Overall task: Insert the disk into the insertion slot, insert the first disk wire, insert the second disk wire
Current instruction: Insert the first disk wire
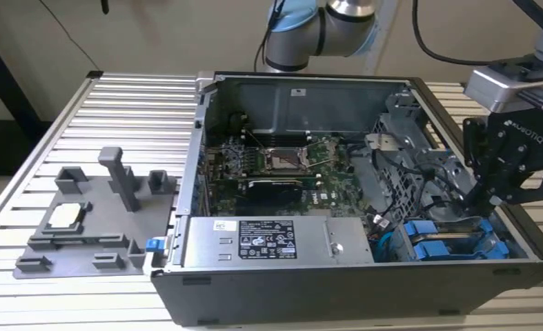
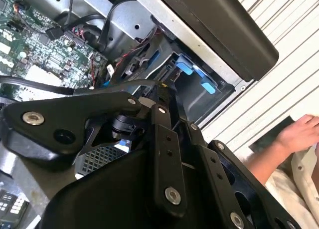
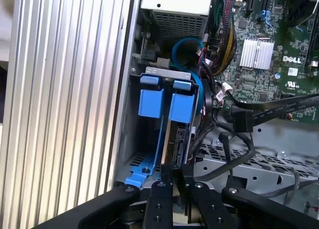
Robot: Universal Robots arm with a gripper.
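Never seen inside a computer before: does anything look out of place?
A black cable plug hangs loose beside the drive cage, plugged into nothing. A person's hand also rests close by the computer case.

Ribbed bare aluminium with a satin sheen forms the table (image 1: 96, 117). On it sits a case (image 1: 345, 293) of dark grey sheet metal, matt outside and paler bare steel within. The power supply (image 1: 271, 241) is plain silver metal with a paper label. The disk frames (image 3: 151, 102) are smooth, bright blue plastic. The gripper (image 3: 175, 173) looks like matt black metal with shiny screw heads. The fixture (image 1: 87, 221) appears to be matt grey plastic.
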